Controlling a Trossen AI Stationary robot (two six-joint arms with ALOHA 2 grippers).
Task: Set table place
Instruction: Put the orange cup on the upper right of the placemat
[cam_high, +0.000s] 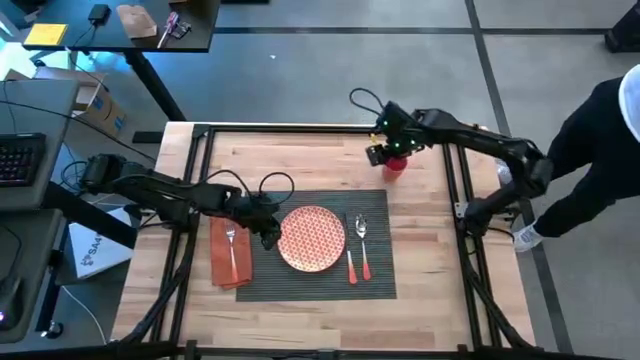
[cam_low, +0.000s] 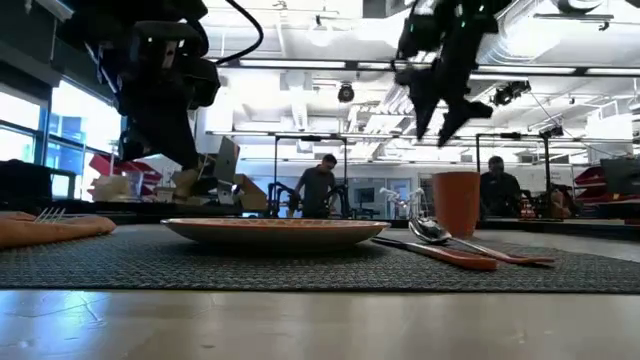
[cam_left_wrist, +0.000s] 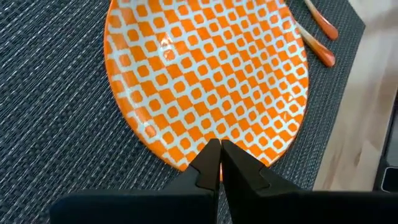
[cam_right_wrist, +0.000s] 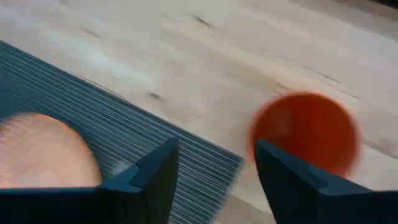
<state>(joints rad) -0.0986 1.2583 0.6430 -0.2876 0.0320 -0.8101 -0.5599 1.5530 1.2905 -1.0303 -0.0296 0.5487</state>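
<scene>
Nearly everything sits on the placemat (cam_high: 315, 240); right gripper (cam_high: 383, 150), jaws released, hovers over cup (cam_high: 394, 166); left gripper (cam_left_wrist: 220, 149) clenched.

You look level across the counter (cam_low: 320, 320) at the dark ribbed placemat (cam_low: 200, 262), with the plate (cam_low: 275, 231) at its middle. To the left, the fork (cam_low: 55, 214) lies on the orange napkin (cam_low: 50, 230). Right of the plate lie the spoon (cam_low: 432, 232) and the orange-handled utensil (cam_low: 445, 256), with the red cup (cam_low: 456, 203) standing farther back. One tool (cam_low: 445, 105) hangs open above the cup; two people stand in the room beyond.
</scene>
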